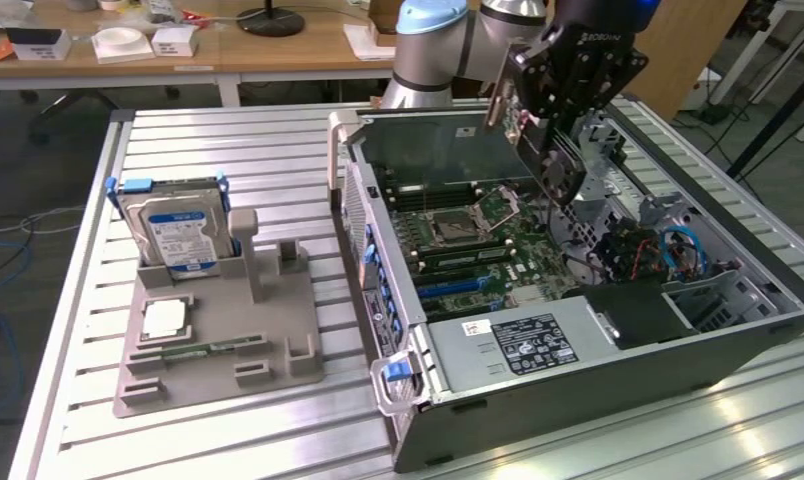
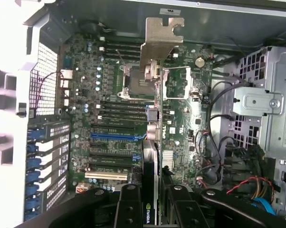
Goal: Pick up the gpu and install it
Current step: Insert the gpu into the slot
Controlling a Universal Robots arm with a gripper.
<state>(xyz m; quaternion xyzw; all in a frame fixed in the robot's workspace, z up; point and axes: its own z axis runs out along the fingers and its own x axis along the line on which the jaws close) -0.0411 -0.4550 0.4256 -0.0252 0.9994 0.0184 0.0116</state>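
So that its lower edge can presumably meet a motherboard (image 2: 109,114) slot squarely, the jaws pinch the gpu (image 2: 152,142) upright, on edge, over the open case (image 1: 576,400).

Black claw (image 2: 153,202). The gpu (image 2: 151,161): green card, silver end bracket, black cooler. Motherboard (image 2: 109,109): dark green, with one blue slot (image 2: 112,136) and one cream slot (image 2: 107,175). Cables (image 2: 250,187): red and blue. Case (image 1: 616,395): dark grey. Hard drive (image 1: 178,232): silver, blue-and-white label, blue frame. Holder (image 1: 222,345): plain grey. Bench (image 1: 242,135): pale silver, ribbed in parallel stripes. Arm (image 1: 436,40): silver-grey, light blue cap.
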